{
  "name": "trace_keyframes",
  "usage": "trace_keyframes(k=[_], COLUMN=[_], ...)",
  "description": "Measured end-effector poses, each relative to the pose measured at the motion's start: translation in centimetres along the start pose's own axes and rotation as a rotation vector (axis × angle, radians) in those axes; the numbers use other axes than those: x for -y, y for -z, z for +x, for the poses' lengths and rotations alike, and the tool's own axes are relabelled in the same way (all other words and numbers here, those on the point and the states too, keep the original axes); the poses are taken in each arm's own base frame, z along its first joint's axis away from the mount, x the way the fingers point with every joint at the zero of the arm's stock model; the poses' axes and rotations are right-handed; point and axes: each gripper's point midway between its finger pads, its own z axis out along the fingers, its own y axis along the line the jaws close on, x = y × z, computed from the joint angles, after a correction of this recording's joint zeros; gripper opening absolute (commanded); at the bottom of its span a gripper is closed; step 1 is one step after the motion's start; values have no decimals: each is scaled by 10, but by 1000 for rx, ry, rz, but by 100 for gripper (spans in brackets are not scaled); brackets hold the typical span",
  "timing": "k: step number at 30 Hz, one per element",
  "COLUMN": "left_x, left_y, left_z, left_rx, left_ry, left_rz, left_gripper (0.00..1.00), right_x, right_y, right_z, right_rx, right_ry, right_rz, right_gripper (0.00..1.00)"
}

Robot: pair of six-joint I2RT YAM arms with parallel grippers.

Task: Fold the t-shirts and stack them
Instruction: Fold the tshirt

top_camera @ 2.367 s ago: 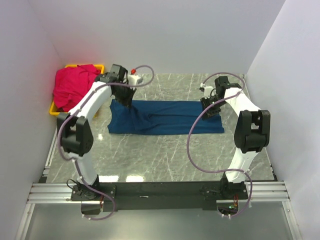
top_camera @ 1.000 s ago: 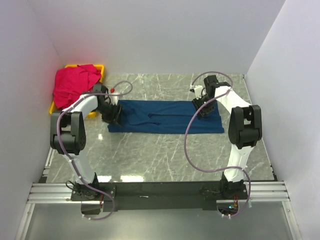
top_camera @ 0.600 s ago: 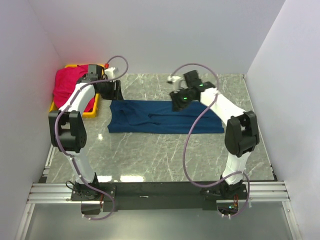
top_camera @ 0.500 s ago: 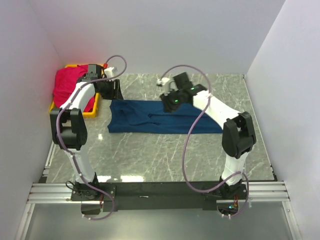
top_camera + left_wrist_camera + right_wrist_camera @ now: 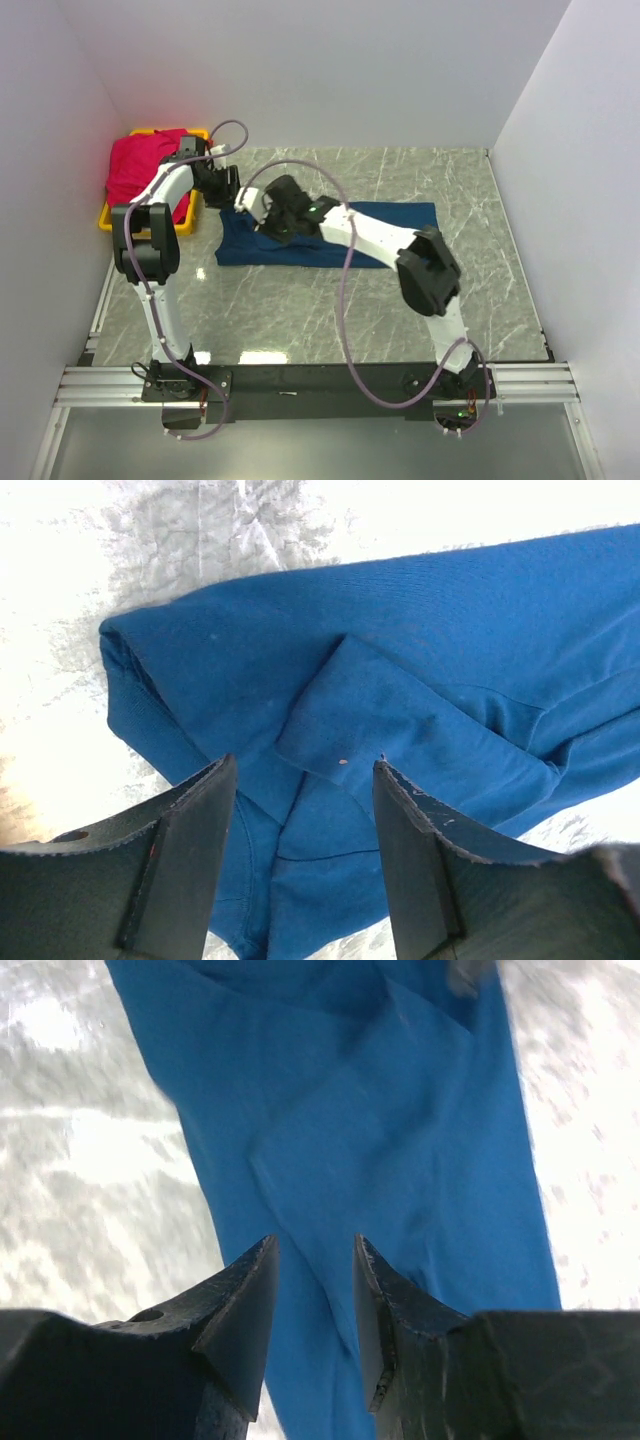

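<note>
Grey marble-look tabletop [image 5: 300, 310] lies bare-veined by the arm bases; beyond it the navy blue soft-cloth t-shirt [image 5: 330, 240], already folded into a long band, lies w/ its long axis left-to-right across the table. Both grippers sit over its left end. The right gripper [image 5: 258, 207] is reached far across to the left side, fingers spread and empty, blue cloth straight below in the wrist view [image 5: 314, 1242]. The left gripper [image 5: 228, 188] is just past the band's far-left corner, fingers likewise spread, holding nothing, w/ a folded flap under them [image 5: 302, 770]. So cloth is below both, and the left arm is the nearer by reach; the band's right end is well apart from either. Farthest back-left, the bright red-pink crumpled t-shirt [image 5: 150, 168] is heaped in the yellow plastic bin [image 5: 108, 218]. Vs 0.5 s ago: right gripper has swept from mid-band to the left end; left gripper has stayed by the bin edge.
</note>
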Motion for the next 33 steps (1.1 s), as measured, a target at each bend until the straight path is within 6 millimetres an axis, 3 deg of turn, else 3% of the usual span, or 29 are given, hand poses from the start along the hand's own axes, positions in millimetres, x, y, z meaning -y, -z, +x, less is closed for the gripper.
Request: trace_keyframes(k=[4,9,21,28,33], left_x=[1,0,1,1,1], left_y=[0,0,0,0,0], left_z=[0,0,1,1,1], left_rx=[-2,-2,-2,-2,-2], left_ry=[-1,-4,-3,-3,-4], left_rz=[3,3,6,7,7], left_gripper=[64,64,65,65,65], right_x=[-11,-15,-28,-28,-25], right_y=[-30,-51,-53,-53,-57], right_z=[-4,11,22,24,29], right_rx=[-19,-69,-93,-100,-116], right_ry=[36,33,9,9,14], right_rz=[-5,-23,-79,-75,-56], right_gripper=[43,43,44,35,36])
